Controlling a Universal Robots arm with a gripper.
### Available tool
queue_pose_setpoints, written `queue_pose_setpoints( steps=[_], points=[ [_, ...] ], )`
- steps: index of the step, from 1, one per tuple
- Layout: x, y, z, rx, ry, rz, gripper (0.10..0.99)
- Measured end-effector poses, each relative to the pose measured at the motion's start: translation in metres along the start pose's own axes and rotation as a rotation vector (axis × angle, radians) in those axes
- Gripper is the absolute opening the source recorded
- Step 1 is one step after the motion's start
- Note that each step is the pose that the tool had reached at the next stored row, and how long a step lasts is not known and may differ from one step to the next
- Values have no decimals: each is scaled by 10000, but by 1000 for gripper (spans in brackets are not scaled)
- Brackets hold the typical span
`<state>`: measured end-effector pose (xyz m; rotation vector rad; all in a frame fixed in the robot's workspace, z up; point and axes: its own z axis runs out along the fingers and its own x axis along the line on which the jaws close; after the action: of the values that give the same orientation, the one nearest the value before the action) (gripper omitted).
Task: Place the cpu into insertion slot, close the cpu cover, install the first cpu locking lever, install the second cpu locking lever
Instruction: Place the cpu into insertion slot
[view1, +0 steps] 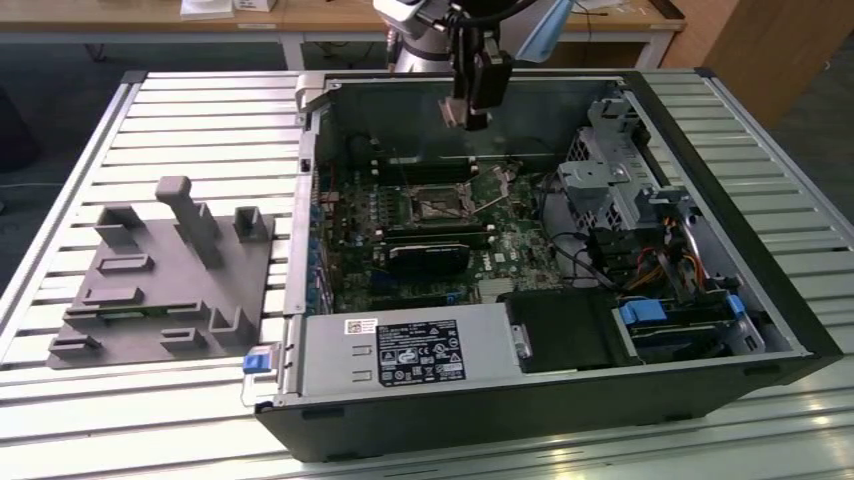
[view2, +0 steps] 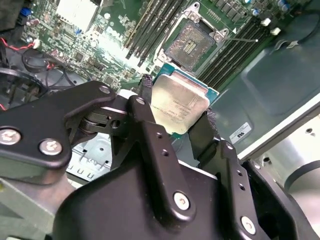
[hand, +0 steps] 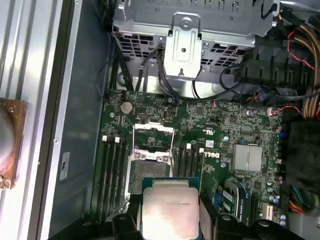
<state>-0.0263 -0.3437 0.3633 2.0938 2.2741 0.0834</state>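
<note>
My gripper (view2: 178, 109) is shut on the cpu (view2: 180, 102), a flat square chip with a dull metal top, pinched by two opposite edges between the black fingers (view2: 207, 127). In the exterior view the gripper (view1: 467, 118) hangs in front of the far wall of the open computer case. The insertion slot (hand: 150, 172) lies uncovered on the green board, below and just beyond the held cpu (hand: 170, 212). Its cpu cover (hand: 153, 136), a thin silvery frame, is swung back off the socket. The slot (view1: 438, 203) sits mid-board, nearer the camera than the gripper.
Long black memory slots (hand: 112, 170) flank the socket. A power supply (view1: 414, 352) and drive bays with cables (view1: 667, 300) fill the case's near side. A grey plastic fixture (view1: 160, 280) rests on the slatted table at the exterior view's left.
</note>
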Motion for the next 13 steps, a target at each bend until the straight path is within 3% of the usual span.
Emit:
queue_pose_setpoints(
  steps=[13],
  points=[
    [79,-19,231,1,-14,1,541]
  ],
)
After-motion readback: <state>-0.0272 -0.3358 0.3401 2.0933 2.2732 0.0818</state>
